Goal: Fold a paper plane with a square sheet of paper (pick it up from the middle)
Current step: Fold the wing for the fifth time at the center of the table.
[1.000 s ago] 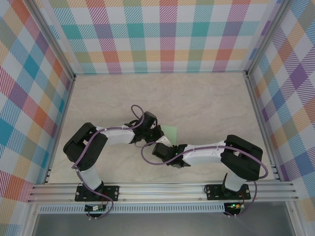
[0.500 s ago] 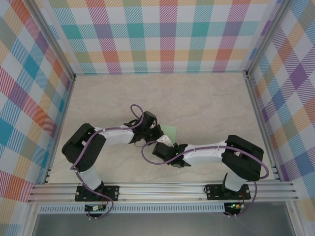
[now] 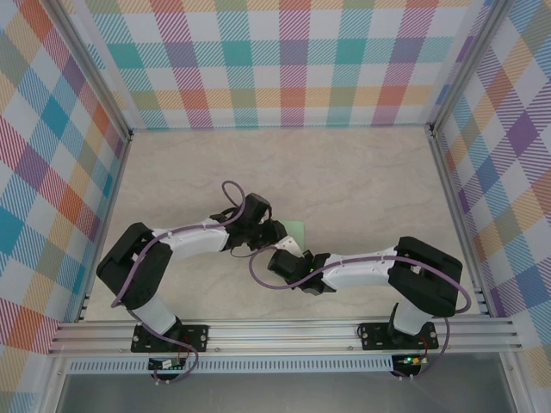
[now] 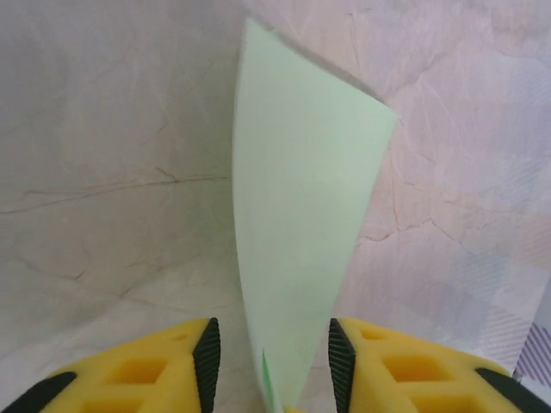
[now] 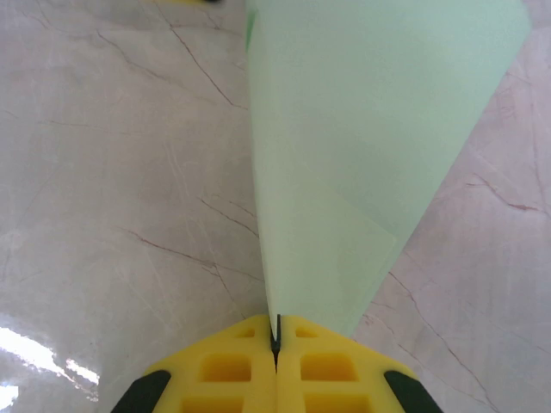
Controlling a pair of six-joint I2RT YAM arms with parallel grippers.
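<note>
**Bright, even light, with soft shadows and one patch of glare.**
From above we see the table [image 3: 362,172] evenly lit and sharp, with only faint shadows hugging the arms [image 3: 198,237]. In the left wrist view a soft grey shadow lies on the table left of the paper [image 4: 301,215], ahead of the left gripper [image 4: 274,366], whose yellow fingers [image 4: 155,379] blur at the bottom edge. In the right wrist view we find white glare on the table, just left of the right gripper [image 5: 275,334]; the paper ahead of it looks pale.
</note>
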